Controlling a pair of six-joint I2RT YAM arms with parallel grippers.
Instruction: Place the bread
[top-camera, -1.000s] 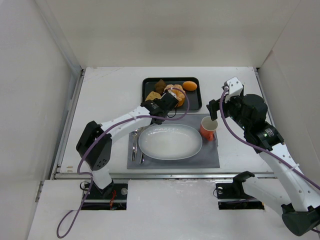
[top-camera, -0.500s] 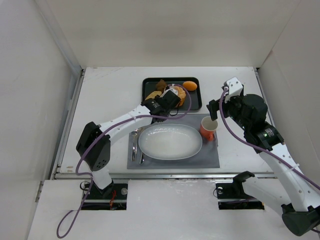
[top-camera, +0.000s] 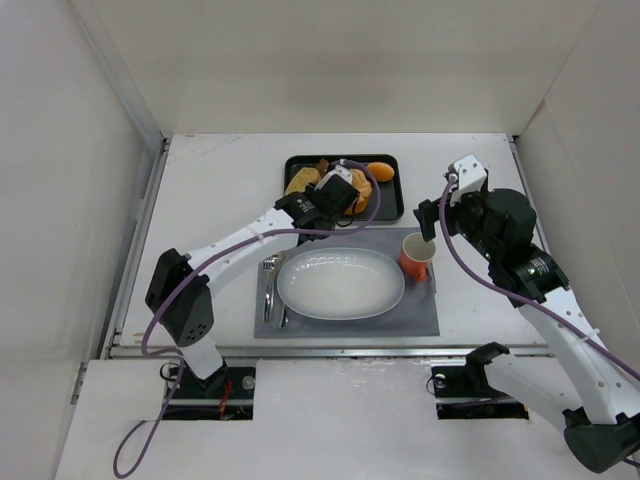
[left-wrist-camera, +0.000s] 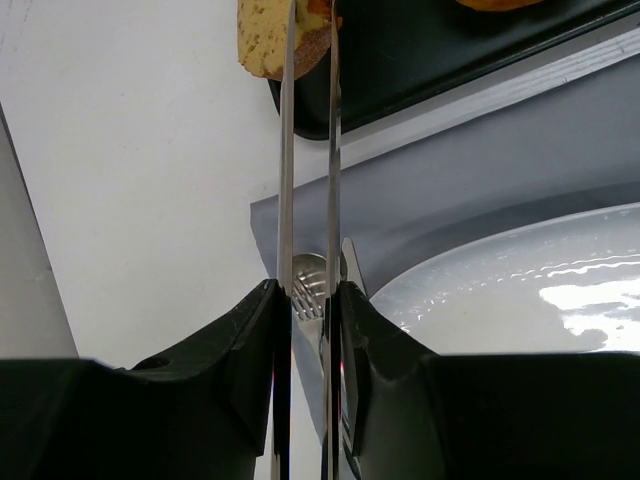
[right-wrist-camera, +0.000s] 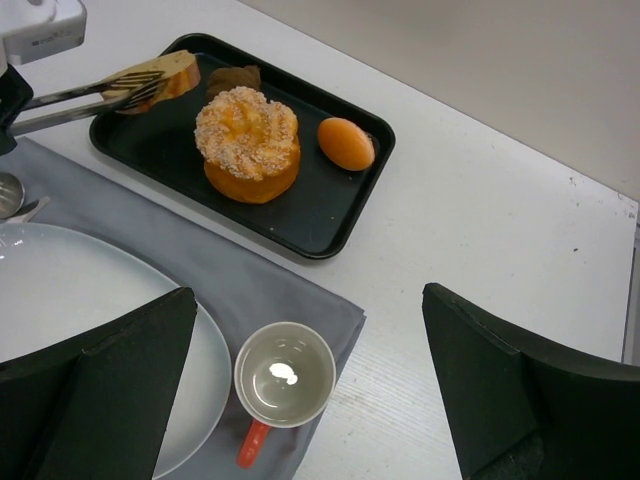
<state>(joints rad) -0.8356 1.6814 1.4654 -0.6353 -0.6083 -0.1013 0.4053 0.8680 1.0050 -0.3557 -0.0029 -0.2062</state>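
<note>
Over the black tray (right-wrist-camera: 330, 215), my left claw (right-wrist-camera: 145, 88) is holding metal tongs that pinch the golden-tan bread slice (right-wrist-camera: 180, 68); it is probably needing a carry to the white oval plate (right-wrist-camera: 80, 300).

Bread (right-wrist-camera: 168, 72) is speckled golden-tan; tray (right-wrist-camera: 330, 215) black, mat (right-wrist-camera: 250, 290) grey, plate (right-wrist-camera: 80, 300) white, cup (top-camera: 414, 258) orange.

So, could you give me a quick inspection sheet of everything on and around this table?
Surface: white table, grey mat under a white plate.
Job's things: the bread clamped in metal tongs at a corner of the black tray; lifted or not, cannot tell.
Clutter: sugared orange pastry, small orange oval, dark brown chunk on the tray; orange cup and cutlery on the mat.
Pincers: left pincer shut on the metal tongs; right pincer open, near the cup.
Cables: a purple cable along each arm; the left one loops over the tray.
Surroundings: plain pale walls; nothing else seen.
</note>
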